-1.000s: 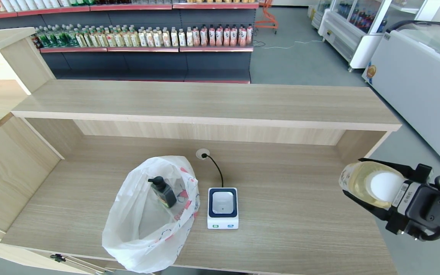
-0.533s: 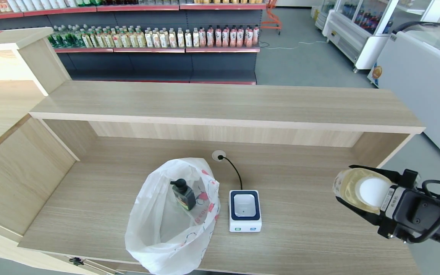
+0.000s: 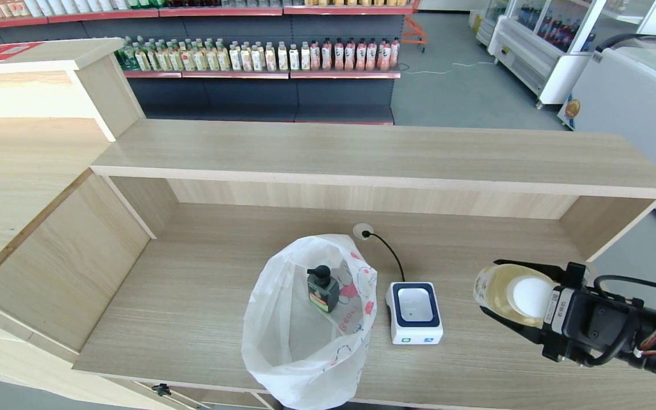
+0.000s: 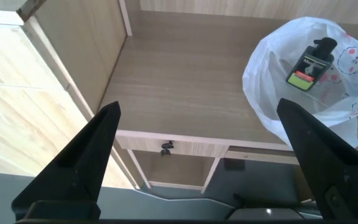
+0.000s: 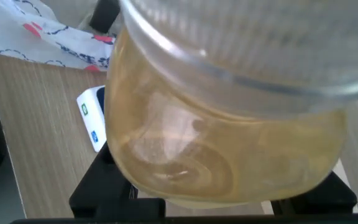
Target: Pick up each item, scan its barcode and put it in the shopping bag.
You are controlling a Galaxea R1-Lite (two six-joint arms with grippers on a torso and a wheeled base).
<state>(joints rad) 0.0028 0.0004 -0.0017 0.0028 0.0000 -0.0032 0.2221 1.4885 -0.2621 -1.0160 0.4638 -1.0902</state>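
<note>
My right gripper (image 3: 504, 293) is shut on a clear bottle of yellowish liquid (image 3: 499, 290) with a white cap, held on its side above the counter's right part, to the right of the scanner (image 3: 414, 312). The same bottle (image 5: 229, 118) looms close in the right wrist view, with the scanner (image 5: 92, 118) to the left of it. A white shopping bag (image 3: 311, 319) stands open left of the scanner with a dark pump bottle (image 3: 322, 288) inside. My left gripper (image 4: 201, 155) hangs open off the counter's front edge, the shopping bag (image 4: 309, 81) and pump bottle (image 4: 311, 61) ahead of it.
The scanner's black cable (image 3: 388, 253) runs to a hole in the counter (image 3: 203, 285). A raised wooden ledge (image 3: 362, 154) walls the back, wooden side panels close both ends. Shelves of drink bottles (image 3: 259, 54) and freezers (image 3: 624, 85) stand beyond.
The head camera has swung left, so the whole scene sits further right. The right gripper with the bottle has come lower and closer to the scanner.
</note>
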